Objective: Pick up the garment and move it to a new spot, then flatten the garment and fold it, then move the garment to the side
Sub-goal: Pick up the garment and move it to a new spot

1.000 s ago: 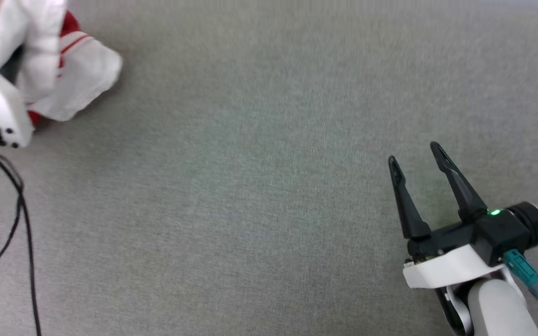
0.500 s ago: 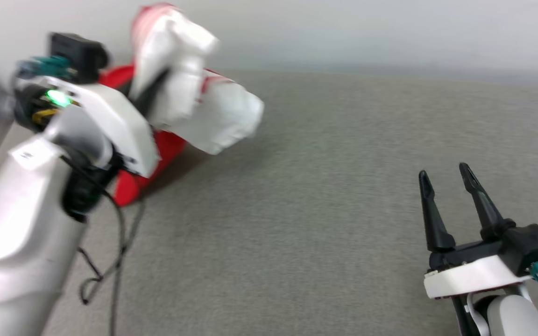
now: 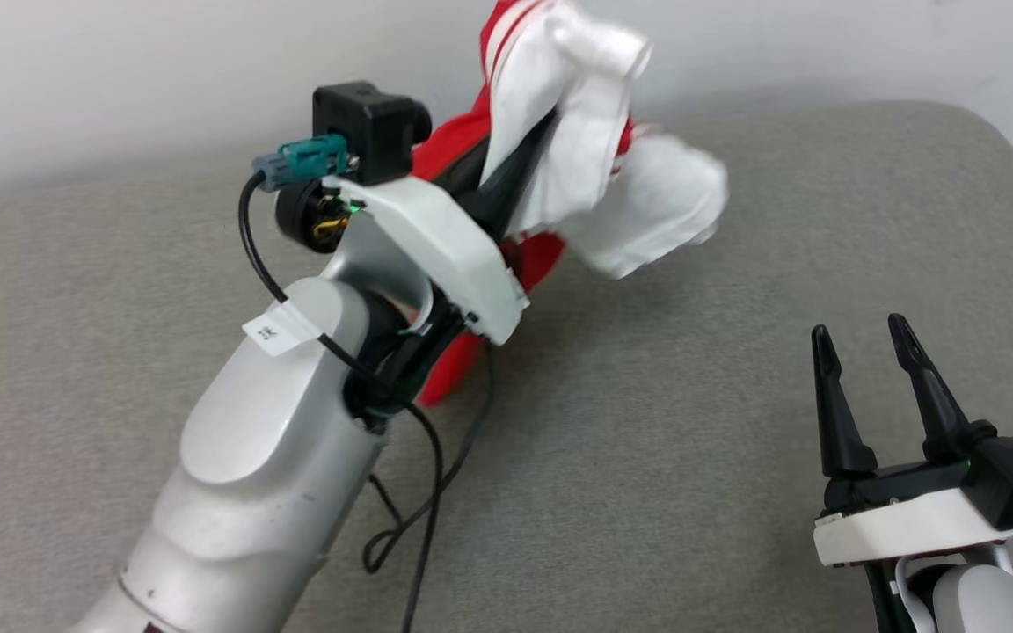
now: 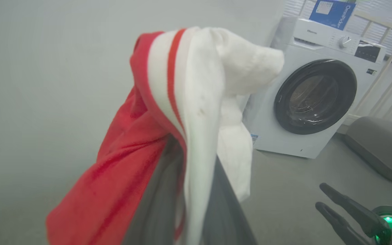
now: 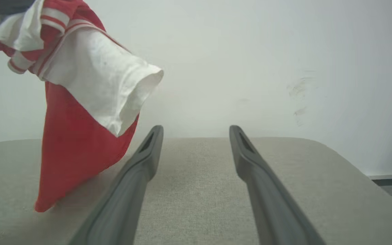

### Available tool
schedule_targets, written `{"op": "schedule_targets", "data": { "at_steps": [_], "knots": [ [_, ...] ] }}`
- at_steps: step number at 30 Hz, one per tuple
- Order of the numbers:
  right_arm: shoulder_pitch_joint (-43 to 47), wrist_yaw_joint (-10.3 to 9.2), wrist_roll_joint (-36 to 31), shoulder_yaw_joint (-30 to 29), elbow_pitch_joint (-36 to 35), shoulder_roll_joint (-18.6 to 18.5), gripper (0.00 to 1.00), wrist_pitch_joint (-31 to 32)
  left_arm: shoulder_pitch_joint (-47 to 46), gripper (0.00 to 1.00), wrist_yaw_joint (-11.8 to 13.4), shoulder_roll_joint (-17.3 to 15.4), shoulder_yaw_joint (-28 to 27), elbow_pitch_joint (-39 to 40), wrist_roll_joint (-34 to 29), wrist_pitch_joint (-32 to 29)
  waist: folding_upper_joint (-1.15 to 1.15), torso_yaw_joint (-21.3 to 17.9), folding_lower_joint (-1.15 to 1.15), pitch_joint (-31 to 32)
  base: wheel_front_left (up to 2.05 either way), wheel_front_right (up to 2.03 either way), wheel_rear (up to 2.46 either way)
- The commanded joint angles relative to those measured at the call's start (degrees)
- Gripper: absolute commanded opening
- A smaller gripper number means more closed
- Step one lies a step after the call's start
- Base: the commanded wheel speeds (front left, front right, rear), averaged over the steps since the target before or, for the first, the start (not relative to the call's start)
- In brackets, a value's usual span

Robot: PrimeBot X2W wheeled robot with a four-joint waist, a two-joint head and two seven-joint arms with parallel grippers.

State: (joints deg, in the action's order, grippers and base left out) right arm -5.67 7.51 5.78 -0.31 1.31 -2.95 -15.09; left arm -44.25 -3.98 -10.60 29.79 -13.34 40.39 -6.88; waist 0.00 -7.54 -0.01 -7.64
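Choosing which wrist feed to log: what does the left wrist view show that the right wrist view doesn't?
Left wrist view: a white washing machine behind, and the left gripper shut on the garment. Right wrist view: its red lower end meeting the grey cushion, and scuff marks on the wall. Both: the garment hanging bunched, and the open right gripper.

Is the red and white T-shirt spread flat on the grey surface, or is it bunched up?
Bunched up: the T-shirt hangs crumpled from the left gripper, one white sleeve dangling, not laid flat.
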Motion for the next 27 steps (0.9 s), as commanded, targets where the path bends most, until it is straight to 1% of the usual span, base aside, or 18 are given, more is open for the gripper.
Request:
{"op": "schedule_targets", "data": {
  "at_steps": [1,4,9,11,14,18,22,27],
  "knots": [
    [0.08,-0.04,0.59,0.03,-0.32,0.14,1.00,-0.12,-0.39,0.00,0.26,0.24,-0.23,-0.42,-0.38,0.95,0.00,-1.92,0.01,-1.12,0.00,0.00,0.00],
    [0.26,-0.04,0.74,0.19,-0.39,0.15,1.00,-0.12,-0.79,0.00,-0.25,2.25,-0.80,-1.98,0.18,4.78,0.00,-3.05,0.01,-1.83,0.00,0.00,0.00],
    [0.25,-0.04,1.03,0.06,-0.64,0.14,1.00,-0.12,3.53,0.00,-0.69,2.45,-1.74,-5.89,1.81,8.32,0.00,-2.97,0.01,-3.29,0.00,0.00,0.00],
    [-0.06,-0.04,1.16,-0.11,-0.65,0.15,1.00,-0.12,6.23,0.00,-1.15,1.84,-1.55,-8.01,2.33,9.13,0.00,-2.39,0.01,-3.88,0.00,0.00,0.00],
    [-0.80,-0.04,1.11,-0.05,-0.66,0.14,1.00,-0.13,10.49,0.00,-1.98,0.25,0.45,-11.12,1.45,10.43,0.00,-1.22,0.01,-4.83,0.00,0.00,0.00],
    [-1.60,-0.04,0.57,0.31,-0.52,0.14,1.00,-0.12,14.98,0.00,-2.58,-0.21,1.43,-15.61,3.12,11.70,0.00,0.67,0.01,-5.89,0.00,0.00,0.00],
    [-2.40,-0.04,0.00,0.60,-0.25,0.13,1.00,-0.12,17.00,0.00,-2.87,-0.33,0.69,-20.27,4.59,13.10,0.00,2.58,0.01,-6.58,0.00,0.00,0.00],
    [-2.69,-0.04,-0.65,1.70,0.39,0.13,1.00,-0.12,15.74,0.00,-2.86,-0.01,-0.26,-25.84,5.61,14.91,0.00,4.32,0.01,-6.89,0.00,0.00,0.00]
  ]
}}
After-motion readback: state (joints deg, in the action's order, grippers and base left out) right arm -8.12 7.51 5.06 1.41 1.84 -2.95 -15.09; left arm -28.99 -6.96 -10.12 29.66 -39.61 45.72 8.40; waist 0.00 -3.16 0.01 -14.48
